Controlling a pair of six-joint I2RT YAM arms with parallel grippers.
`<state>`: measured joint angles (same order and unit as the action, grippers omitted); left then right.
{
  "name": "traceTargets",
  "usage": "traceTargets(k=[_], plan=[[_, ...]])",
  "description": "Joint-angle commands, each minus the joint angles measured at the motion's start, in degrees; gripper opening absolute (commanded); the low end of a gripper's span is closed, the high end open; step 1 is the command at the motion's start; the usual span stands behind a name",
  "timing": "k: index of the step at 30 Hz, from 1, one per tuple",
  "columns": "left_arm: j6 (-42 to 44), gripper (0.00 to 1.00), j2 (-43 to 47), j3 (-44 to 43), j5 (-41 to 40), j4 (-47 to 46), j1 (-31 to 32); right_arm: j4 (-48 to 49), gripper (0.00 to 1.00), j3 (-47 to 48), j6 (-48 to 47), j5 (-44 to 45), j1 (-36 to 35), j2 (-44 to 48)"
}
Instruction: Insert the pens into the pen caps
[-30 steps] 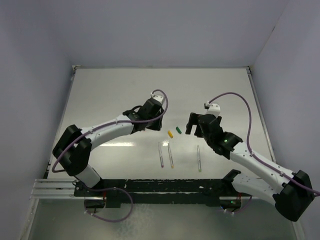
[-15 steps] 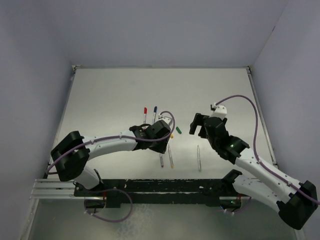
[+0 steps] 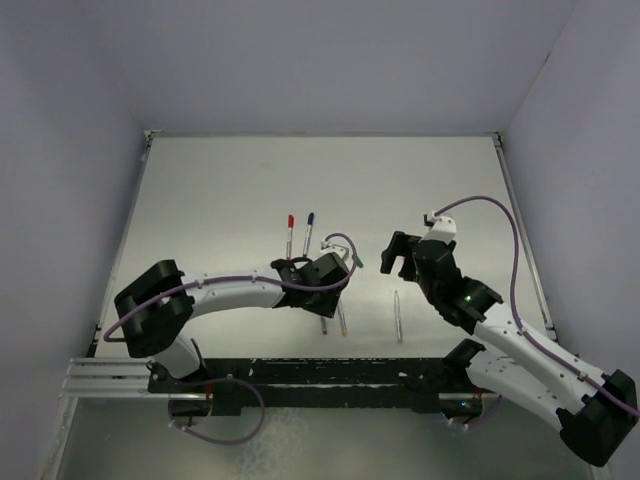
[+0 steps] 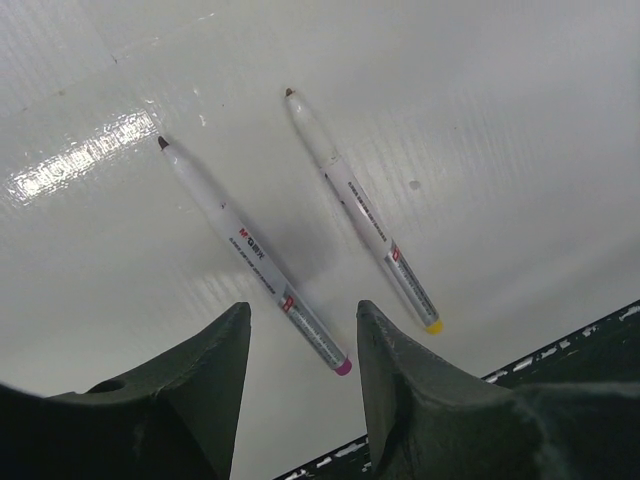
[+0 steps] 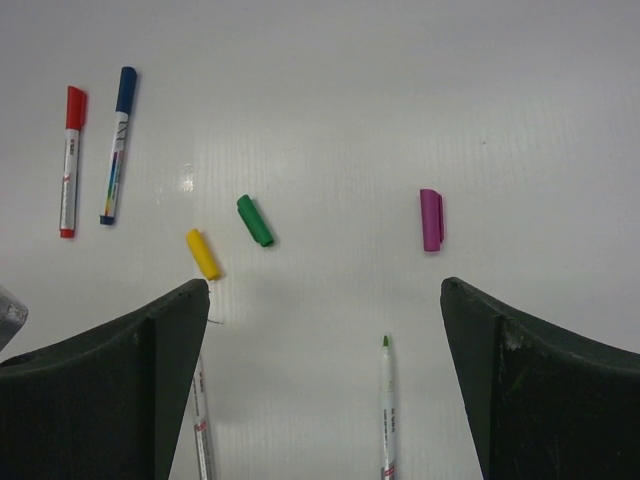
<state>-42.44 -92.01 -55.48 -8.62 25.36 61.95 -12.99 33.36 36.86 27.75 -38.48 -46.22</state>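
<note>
There are five pens on the white table (image 3: 220, 190). Two already wear a cap: the red-capped pen (image 5: 70, 160) and the blue-capped pen (image 5: 117, 145), lying side by side. Three pens are bare: the pen with the purple end (image 4: 250, 255), the pen with the yellow end (image 4: 360, 210) and the green-tipped pen (image 5: 386, 410). Three caps lie loose: the yellow cap (image 5: 203, 254), the green cap (image 5: 254, 220) and the purple cap (image 5: 431, 220).

The left gripper (image 4: 303, 310) hangs over the first two bare pens with its jaws about half apart, and it holds nothing. In its wrist view both pens run from 11 o'clock to 5 o'clock. The purple end shows in the gap between the fingers, and the yellow end is at 3 o'clock from the gap.

The right gripper (image 5: 325, 290) is spread wide and holds nothing. From its gap the purple cap is at 2 o'clock, the green cap at 10 o'clock and the yellow cap at 9 o'clock, just beside a fingertip. The green-tipped pen is at 5 o'clock. The two capped pens are close together at 10 o'clock.
</note>
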Motion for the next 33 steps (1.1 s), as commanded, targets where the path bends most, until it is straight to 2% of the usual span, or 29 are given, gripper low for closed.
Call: traceTargets(k=[1,16,19,24,33], plan=[[-1.38,0.5,-0.95,-0.06,-1.51,0.08,0.3,2.98,1.0,-0.26,1.05,-0.21,0.27,0.11],[-1.7,0.5,-6.84,-0.73,-5.62,3.06,0.36,3.91,1.0,-0.67,1.52,-2.09,0.3,1.93],[-1.42,0.47,-7.56,-1.07,-7.45,6.27,0.34,3.44,1.0,-0.26,1.83,-2.28,0.28,2.75],[-1.13,0.37,-7.31,-0.48,-9.48,9.72,0.21,3.28,1.0,-0.12,1.94,-1.52,0.26,4.34],[1.58,0.28,-7.35,-0.26,-8.61,13.01,0.03,2.68,1.0,0.08,2.46,-0.75,0.25,4.43]])
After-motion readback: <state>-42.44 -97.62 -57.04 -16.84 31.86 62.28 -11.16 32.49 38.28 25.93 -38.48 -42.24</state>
